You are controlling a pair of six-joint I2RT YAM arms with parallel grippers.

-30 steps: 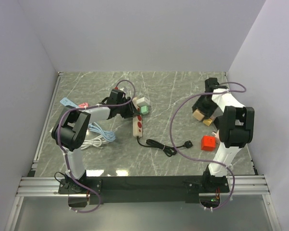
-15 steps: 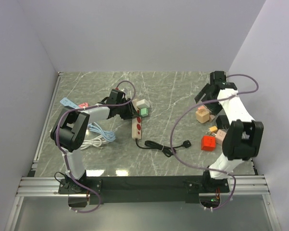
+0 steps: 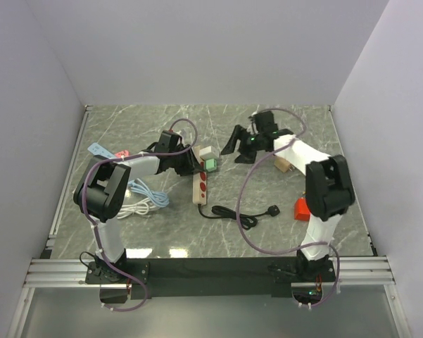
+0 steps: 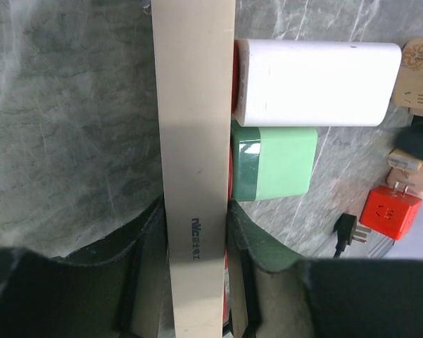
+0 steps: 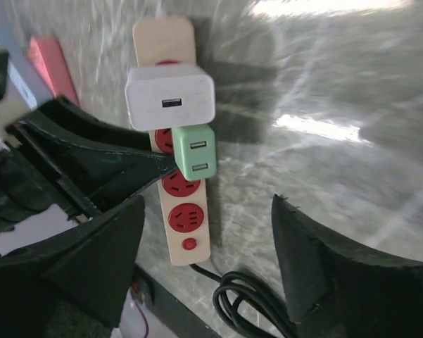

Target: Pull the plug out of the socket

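Observation:
A beige power strip (image 3: 199, 184) with red sockets lies left of centre. A white plug adapter (image 3: 206, 152) and a green one (image 3: 212, 163) sit in it. My left gripper (image 3: 190, 164) is shut on the strip's sides just below the green adapter. The left wrist view shows the strip (image 4: 193, 141), white adapter (image 4: 317, 83) and green adapter (image 4: 274, 163) with the gripper (image 4: 195, 239) clamping the strip. My right gripper (image 3: 237, 148) is open and empty, just right of the adapters. In the right wrist view the gripper (image 5: 205, 211) hovers beside the strip (image 5: 188, 236), below the white (image 5: 170, 98) and green (image 5: 196, 151) adapters.
The strip's black cord (image 3: 232, 213) coils toward its loose plug (image 3: 273, 210). A red cube (image 3: 304, 208) and a wooden block (image 3: 284, 164) lie at the right. White and blue cables (image 3: 144, 197) and small pink and blue items (image 3: 109, 152) lie at the left. Walls enclose the table.
My right arm has swung left from the blocks at the right side to just beside the adapters. My left gripper has stayed clamped on the strip.

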